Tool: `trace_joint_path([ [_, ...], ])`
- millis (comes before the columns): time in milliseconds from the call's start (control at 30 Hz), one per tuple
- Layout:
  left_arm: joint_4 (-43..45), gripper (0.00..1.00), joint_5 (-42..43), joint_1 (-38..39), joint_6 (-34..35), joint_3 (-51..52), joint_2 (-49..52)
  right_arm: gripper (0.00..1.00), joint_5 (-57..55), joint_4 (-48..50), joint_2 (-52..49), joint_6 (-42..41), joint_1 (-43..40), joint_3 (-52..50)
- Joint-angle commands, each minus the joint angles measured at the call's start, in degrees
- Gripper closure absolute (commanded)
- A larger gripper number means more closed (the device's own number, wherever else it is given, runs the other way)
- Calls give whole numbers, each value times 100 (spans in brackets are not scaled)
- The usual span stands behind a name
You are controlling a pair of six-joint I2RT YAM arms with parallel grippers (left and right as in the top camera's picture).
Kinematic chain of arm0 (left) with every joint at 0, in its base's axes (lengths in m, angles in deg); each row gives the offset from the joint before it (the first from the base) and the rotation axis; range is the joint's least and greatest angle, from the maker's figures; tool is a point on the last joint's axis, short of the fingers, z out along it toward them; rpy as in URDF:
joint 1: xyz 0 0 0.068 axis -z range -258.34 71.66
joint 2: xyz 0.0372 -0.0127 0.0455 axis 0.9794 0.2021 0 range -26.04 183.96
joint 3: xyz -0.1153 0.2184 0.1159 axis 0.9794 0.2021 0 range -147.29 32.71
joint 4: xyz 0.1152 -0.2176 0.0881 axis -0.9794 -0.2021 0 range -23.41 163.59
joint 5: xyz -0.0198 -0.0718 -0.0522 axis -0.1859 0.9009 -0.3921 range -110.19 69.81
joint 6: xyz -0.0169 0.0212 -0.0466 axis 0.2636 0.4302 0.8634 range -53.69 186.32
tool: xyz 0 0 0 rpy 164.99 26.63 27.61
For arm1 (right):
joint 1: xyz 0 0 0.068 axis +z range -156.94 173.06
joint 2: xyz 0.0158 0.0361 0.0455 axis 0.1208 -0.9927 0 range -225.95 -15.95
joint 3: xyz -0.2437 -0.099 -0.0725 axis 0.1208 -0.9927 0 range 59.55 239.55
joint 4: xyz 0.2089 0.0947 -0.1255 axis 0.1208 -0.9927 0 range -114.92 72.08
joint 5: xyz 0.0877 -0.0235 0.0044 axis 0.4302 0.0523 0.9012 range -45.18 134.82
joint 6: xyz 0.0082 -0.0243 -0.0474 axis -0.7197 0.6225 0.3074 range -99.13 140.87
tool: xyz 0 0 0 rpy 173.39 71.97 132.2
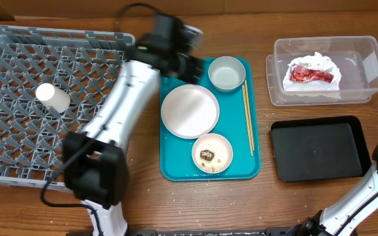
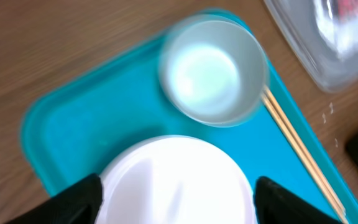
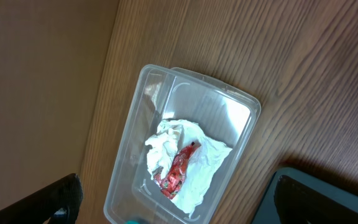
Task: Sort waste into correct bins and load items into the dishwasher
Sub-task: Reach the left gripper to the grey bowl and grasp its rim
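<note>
from above, the left gripper (image 1: 188, 65) hangs blurred over the far left corner of the teal tray (image 1: 176, 167). just to its right on the tray sits the small pale dish (image 1: 227, 72), and just nearside of it the large white plate (image 1: 189, 111). nearside of the plate is the saucer (image 1: 212, 153) with brown food bits (image 1: 207, 155). the chopsticks (image 1: 248, 118) lie along the tray's right edge. well to its left, the white cup (image 1: 51, 96) lies on its side in the grey dish rack (image 1: 18, 144). far to its right are the clear tub (image 1: 366, 65) and the black tray (image 1: 317, 149).

at the left wrist, the fingers (image 2: 79, 200) stand wide apart and hold nothing. the plate is right beneath them and the dish just ahead.

at the right wrist, the right gripper (image 3: 173, 208) is spread open and bare. ahead of it the tub holds the crumpled napkin (image 3: 194, 177) with the red wrapper (image 3: 176, 171) on top.
</note>
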Motion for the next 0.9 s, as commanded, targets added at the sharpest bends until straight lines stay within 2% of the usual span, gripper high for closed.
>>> trace_joint_path([
  [0, -461, 13, -938, 564, -662, -697, 345, 0, 2, 11, 79, 22, -17, 103],
  [100, -428, 12, -970, 804, -885, -1016, 608, 0, 2, 11, 79, 24, -17, 103],
  [233, 684, 12, -1008, 909, -885, -1016, 994, 0, 2, 9, 79, 22, -17, 103],
  [333, 1117, 11, -887, 909, -1003, -1016, 1298, 0, 2, 11, 79, 24, -17, 103],
  [500, 1207, 15, 308, 949, -1523, -1016, 1849, 0, 2, 11, 79, 24, -17, 103],
  [700, 1209, 16, 376, 1080, -1526, -1016, 2100, 0, 2, 11, 79, 24, -17, 103],
  [867, 1228, 27, 144, 1097, -1526, -1003, 2124, 0, 2, 11, 79, 22, -17, 103],
])
